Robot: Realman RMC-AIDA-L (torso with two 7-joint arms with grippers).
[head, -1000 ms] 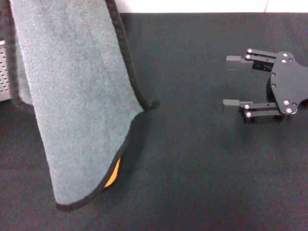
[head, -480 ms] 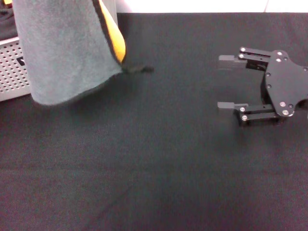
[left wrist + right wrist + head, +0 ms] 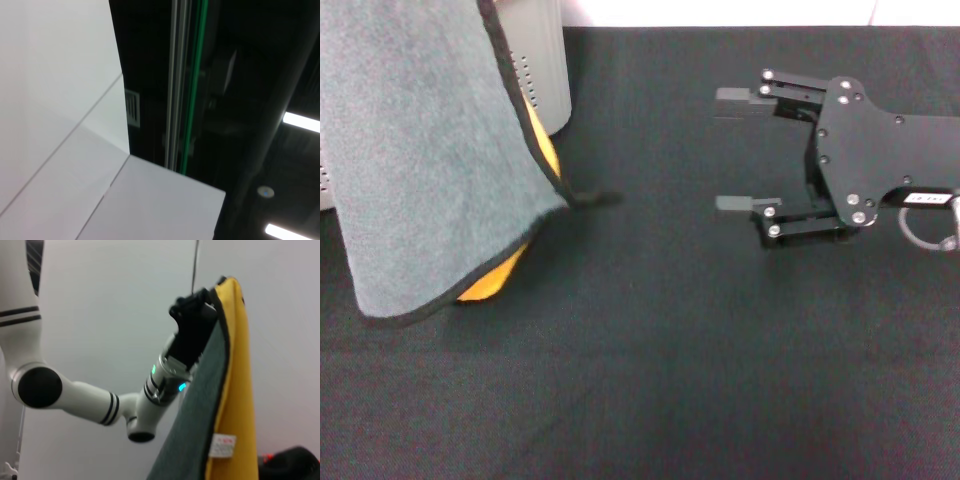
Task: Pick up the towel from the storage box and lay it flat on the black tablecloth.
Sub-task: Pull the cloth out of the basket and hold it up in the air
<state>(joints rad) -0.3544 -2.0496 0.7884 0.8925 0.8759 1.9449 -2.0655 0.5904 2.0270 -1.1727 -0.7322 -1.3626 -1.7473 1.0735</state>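
We see the towel point(image 3: 425, 160) hanging in the air over the left part of the black tablecloth point(image 3: 650, 380), its grey-green face toward us and the yellow-orange reverse peeking out along the lower right edge (a black-stitched corner point(image 3: 595, 199) juts out to the right). Its lower hem hangs just above the cloth; we cannot tell whether it touches. In the right wrist view the left gripper point(image 3: 196, 305) pinches the towel point(image 3: 220, 390) at its top edge, and the cloth drapes down from there, a small white label point(image 3: 223, 445) on the yellow side. Behind the towel stands the storage box point(image 3: 542, 70), partly hidden. Well to the right, the right gripper point(image 3: 735, 150) hovers over the tablecloth with fingers spread, pointing toward the towel.
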